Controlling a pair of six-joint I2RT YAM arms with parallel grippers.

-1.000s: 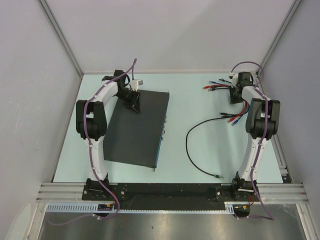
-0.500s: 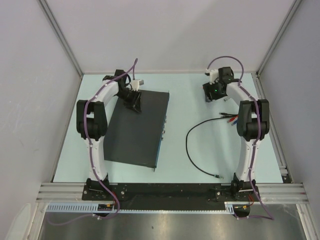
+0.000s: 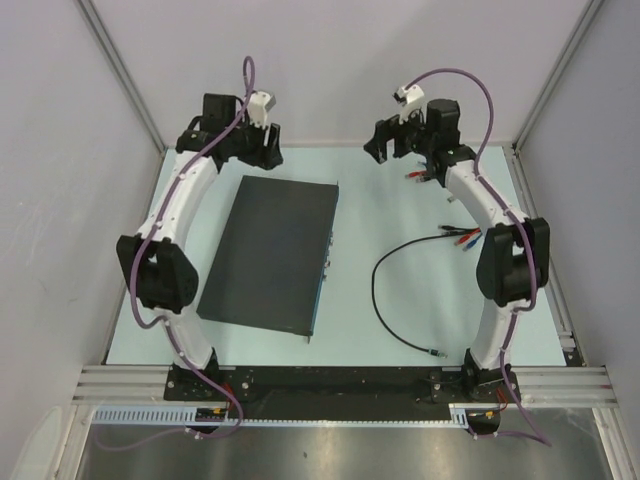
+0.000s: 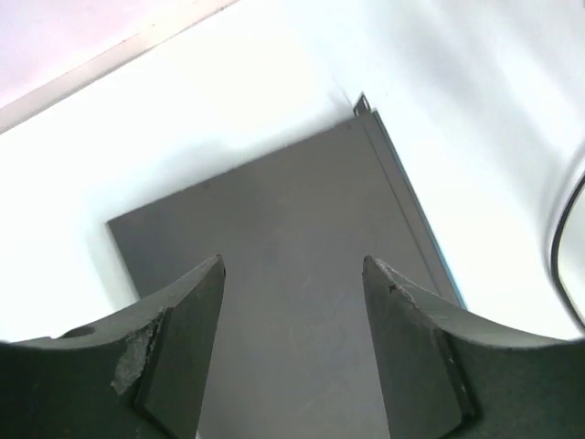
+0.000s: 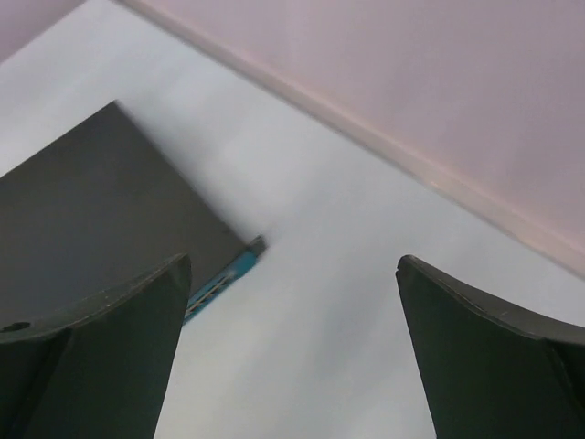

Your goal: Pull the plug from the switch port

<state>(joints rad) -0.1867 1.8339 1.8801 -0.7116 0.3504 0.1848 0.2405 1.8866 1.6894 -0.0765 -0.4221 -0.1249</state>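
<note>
One overhead view shows coloured plugs [image 3: 462,237] beyond switch [image 3: 268,255]

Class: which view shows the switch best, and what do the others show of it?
The top external view: the whole switch lies in frame, socket face along its right edge. The left wrist view shows part of its black top and blue edge; the right wrist view only its far end with a few sockets.

Black switch [image 3: 268,250], blue-grey socket face [image 3: 327,255], black cable [image 3: 374,285], pale-green table [image 3: 400,200]
</note>
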